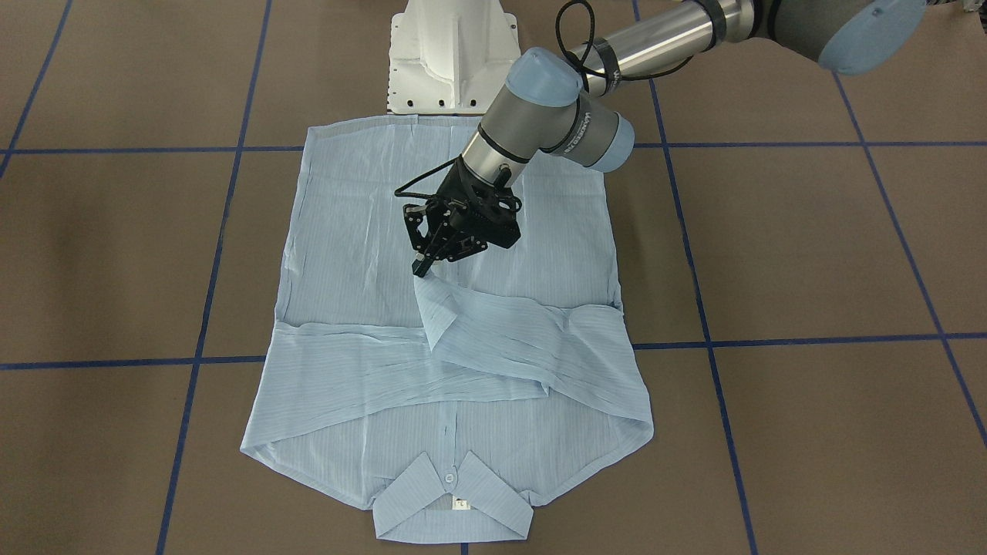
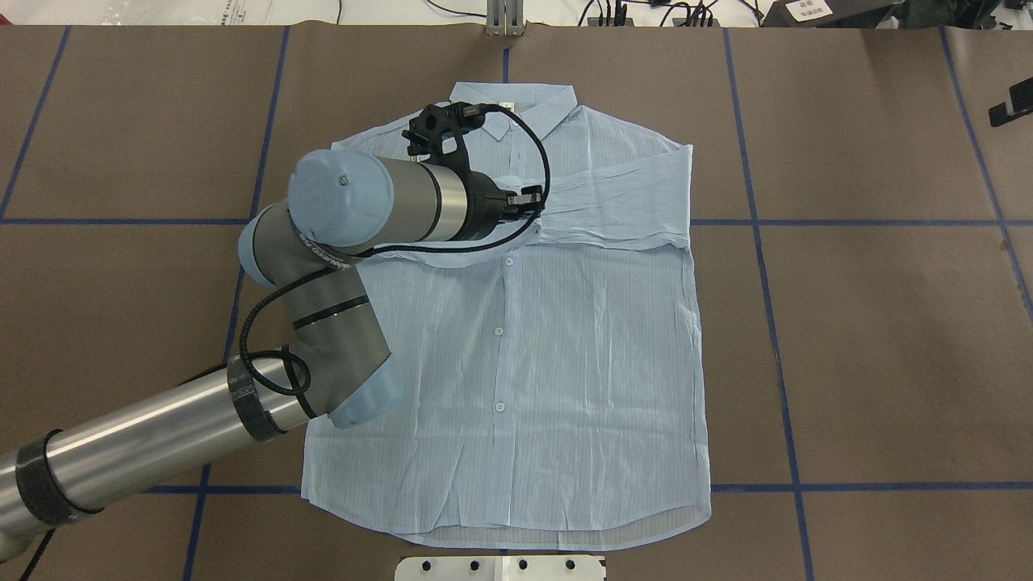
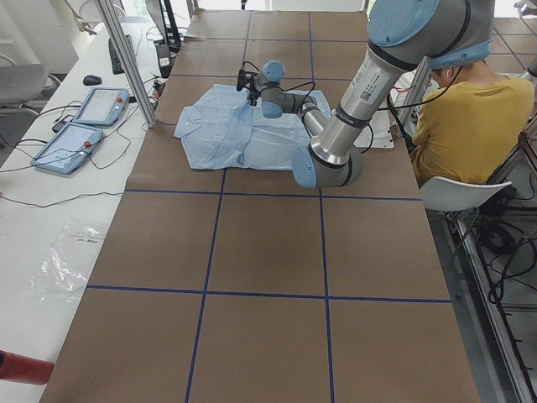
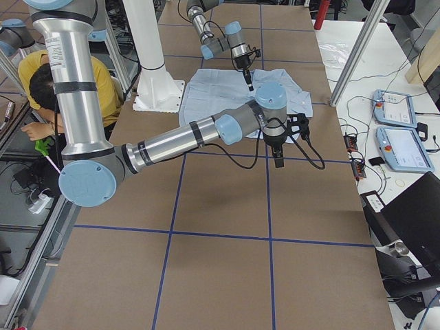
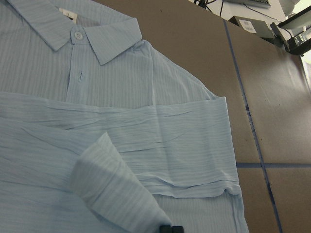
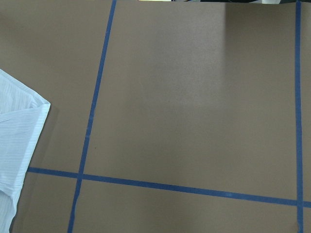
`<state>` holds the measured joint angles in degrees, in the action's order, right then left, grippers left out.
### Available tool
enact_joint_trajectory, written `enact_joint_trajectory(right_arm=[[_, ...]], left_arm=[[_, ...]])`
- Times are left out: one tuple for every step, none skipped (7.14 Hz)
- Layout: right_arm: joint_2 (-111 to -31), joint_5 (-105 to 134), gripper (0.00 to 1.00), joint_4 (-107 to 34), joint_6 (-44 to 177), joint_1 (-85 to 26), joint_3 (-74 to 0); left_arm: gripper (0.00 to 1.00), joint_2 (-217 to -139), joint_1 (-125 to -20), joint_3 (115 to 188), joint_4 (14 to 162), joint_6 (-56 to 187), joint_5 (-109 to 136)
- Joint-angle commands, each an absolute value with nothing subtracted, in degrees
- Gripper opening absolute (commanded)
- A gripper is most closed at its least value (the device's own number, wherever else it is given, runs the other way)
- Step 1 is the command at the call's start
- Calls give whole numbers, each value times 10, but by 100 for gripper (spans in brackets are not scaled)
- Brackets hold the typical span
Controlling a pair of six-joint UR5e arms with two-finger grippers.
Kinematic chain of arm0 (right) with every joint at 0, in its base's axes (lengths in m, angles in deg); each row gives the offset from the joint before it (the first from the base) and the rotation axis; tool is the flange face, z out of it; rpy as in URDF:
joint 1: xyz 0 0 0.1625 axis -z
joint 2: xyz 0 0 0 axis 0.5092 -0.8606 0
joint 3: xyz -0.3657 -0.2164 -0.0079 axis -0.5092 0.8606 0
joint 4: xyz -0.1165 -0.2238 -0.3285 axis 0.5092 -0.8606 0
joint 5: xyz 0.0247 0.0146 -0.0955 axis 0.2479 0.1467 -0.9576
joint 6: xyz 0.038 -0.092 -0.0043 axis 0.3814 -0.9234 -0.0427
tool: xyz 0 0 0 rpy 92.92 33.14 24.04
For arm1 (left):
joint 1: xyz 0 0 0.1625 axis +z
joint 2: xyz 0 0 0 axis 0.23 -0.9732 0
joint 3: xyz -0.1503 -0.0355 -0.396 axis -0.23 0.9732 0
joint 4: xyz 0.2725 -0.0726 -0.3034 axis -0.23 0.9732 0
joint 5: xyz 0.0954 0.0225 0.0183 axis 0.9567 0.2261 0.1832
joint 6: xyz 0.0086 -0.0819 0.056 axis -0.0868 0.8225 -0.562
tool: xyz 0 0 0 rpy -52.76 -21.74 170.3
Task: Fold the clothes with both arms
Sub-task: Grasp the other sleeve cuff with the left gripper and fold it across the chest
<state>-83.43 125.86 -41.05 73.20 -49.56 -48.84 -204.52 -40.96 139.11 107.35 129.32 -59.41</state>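
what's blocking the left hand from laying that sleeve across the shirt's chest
Nothing visible. The left hand pinches the sleeve cuff above the front of the shirt. Only the other sleeve, already folded flat across the chest, lies beneath it.

You have open desk (image 2: 871,339) on both sides of the shirt (image 2: 581,363), but the left arm (image 2: 363,202) reaches across its chest, the right arm (image 4: 172,141) hangs over the desk's right end, and the white pedestal base (image 2: 500,567) borders its hem.

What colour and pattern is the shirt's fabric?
The shirt is light blue with faint pinstripes, clearest in the left wrist-mounted view.
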Motion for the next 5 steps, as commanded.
enact_joint_trajectory(right_arm=[[-833,1259,100,-411,732,-495,-486],[-833,1258,100,-411,734,-495,-490],[-833,1259,100,-399,776,-494,-496],[-837,1255,100,-365,846,-475,-510],[-871,1245,100,-331,904,-438,-545]], left_arm=[[99,-2073,-383,1352,1083,1293,-572],[100,-2074,-383,1360,1082,1291,-565],[100,-2055,-383,1387,1067,1248,-574],[100,-2016,-385,1442,1022,1197,-579],[100,-1970,-387,1526,941,1164,-587]])
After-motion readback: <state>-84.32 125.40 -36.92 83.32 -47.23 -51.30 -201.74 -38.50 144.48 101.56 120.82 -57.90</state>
